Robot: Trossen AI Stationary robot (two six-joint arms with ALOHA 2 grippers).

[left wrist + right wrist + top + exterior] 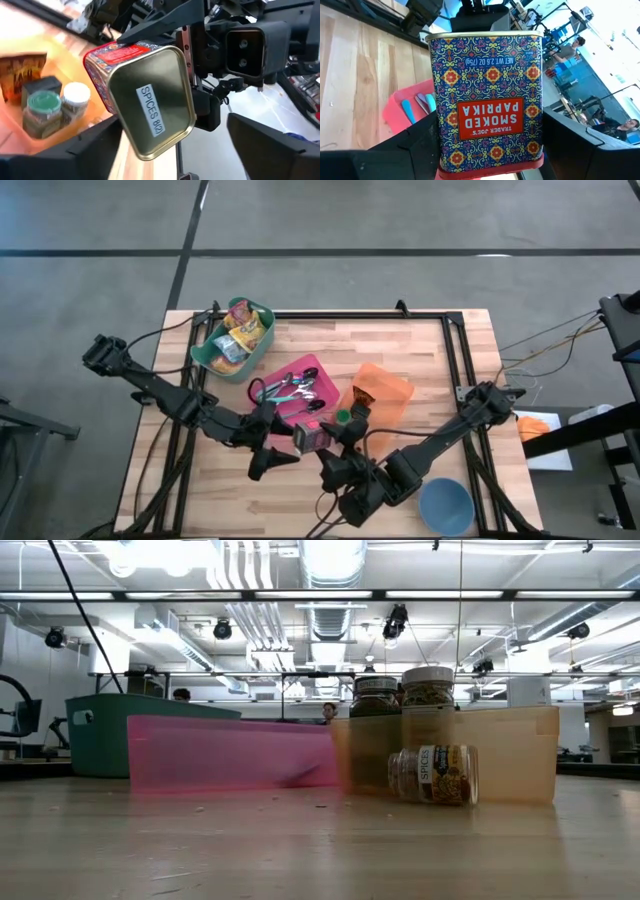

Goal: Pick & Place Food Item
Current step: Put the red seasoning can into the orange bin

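A patterned smoked-paprika tin (308, 437) hangs above the table's near middle, between both grippers. My right gripper (487, 132) is shut on it, and the wide labelled face (490, 100) faces that wrist. My left gripper (172, 125) is open. Its fingers stand on either side of the tin's gold base (150, 100) without touching it. An orange bin (385, 395) stands at the middle right and holds spice jars (47, 107). My right gripper pinches the tin between its two fingers, on the two narrow sides (436, 142), toward the red lid end (490, 172). The fingers (205, 102) lie along the tin, coming roughly level from the table's right. The tin is lifted clear, base pointing at my left gripper.
A pink tray (322, 365) with utensils sits mid-table. A green bin (262, 315) of snack packets stands at the far left, and a blue bowl (445, 505) at the near right. In the low view, a spice jar (435, 775) lies on its side in front of the orange bin.
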